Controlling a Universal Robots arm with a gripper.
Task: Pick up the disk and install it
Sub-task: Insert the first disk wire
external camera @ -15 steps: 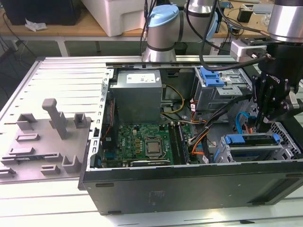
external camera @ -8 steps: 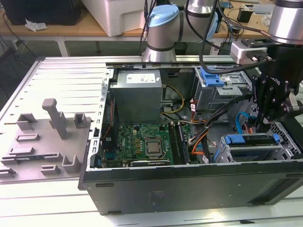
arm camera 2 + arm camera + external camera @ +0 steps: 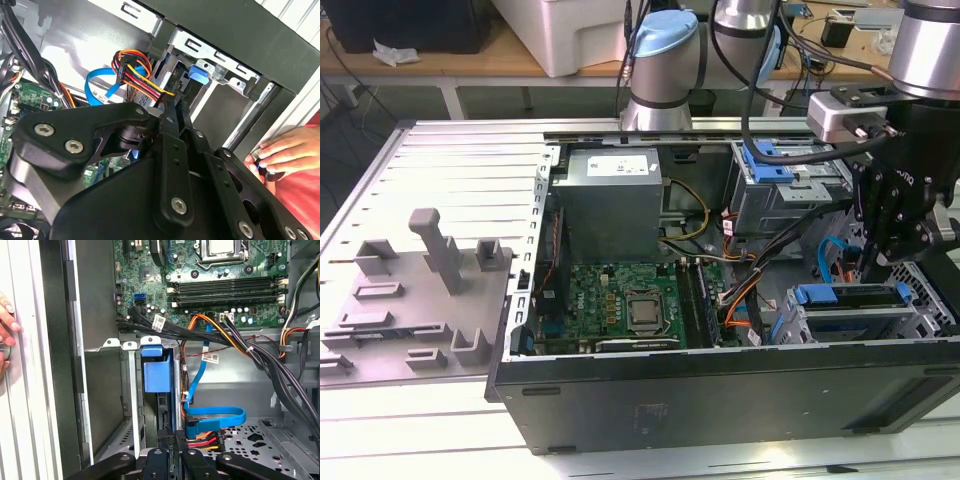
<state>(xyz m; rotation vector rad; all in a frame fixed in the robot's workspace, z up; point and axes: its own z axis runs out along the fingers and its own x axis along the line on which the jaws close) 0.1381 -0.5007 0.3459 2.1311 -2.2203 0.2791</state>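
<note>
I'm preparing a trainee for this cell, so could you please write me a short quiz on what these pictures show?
1. True or false: the computer case lies open, with its motherboard exposed.
2. In the exterior view, the gripper hangs over which? A. the power supply B. the drive cage with the blue-framed disk C. the grey fixture plate
3. In both wrist views, what holds a small object beside the case?

Key: 1 true; 2 B; 3 a person's hand.
</note>
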